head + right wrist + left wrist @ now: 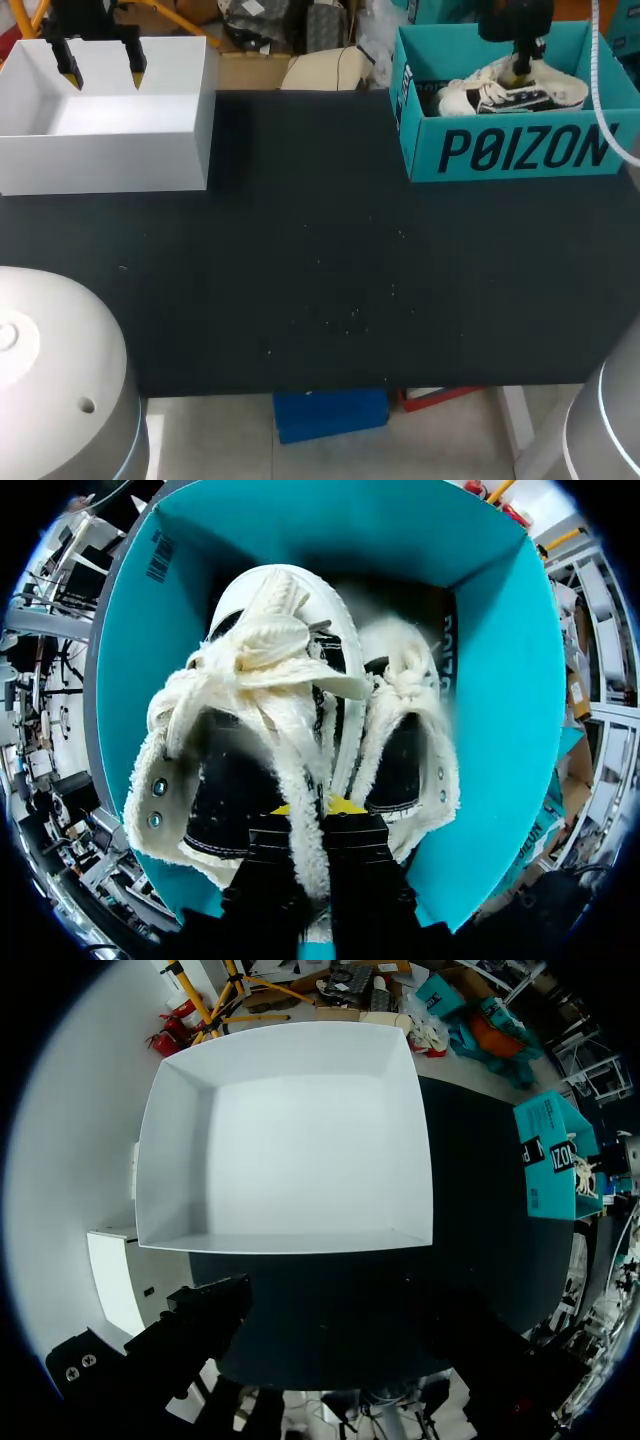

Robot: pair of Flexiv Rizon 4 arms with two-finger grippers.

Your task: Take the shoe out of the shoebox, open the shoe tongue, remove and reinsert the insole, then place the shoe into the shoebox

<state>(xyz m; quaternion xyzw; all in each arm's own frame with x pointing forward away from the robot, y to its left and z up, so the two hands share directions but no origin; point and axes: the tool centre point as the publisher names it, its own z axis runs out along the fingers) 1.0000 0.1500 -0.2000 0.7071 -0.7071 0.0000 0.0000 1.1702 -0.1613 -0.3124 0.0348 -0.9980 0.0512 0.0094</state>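
1. Position of the shoe. The shoe (270, 710) lies inside the teal shoebox (500, 680), toe away from the wrist, with a second shoe (405, 740) touching its side. The shoebox stands at the far right corner of the table (320, 280).

2. Right gripper. The right gripper (322, 808) reaches down into the shoebox. Its fingers stand close together, clamped on the fleecy rim of the shoe opening, one finger inside the shoe and one outside. The task appears to be at its first step: the shoe is not yet out.

3. Handling. The shoe looks light, with a stiff sole. Rim, lining and laces (265, 645) look soft and will likely compress and sag. A hold on the rim alone may let the shoe swing or slip. A deeper hold on the side wall near the heel would probably be firmer. The second shoe may drag along, since the two touch.

4. Left gripper. The left gripper (104, 72) hangs above the white box (110, 150) at the far left, fingers apart, holding nothing.
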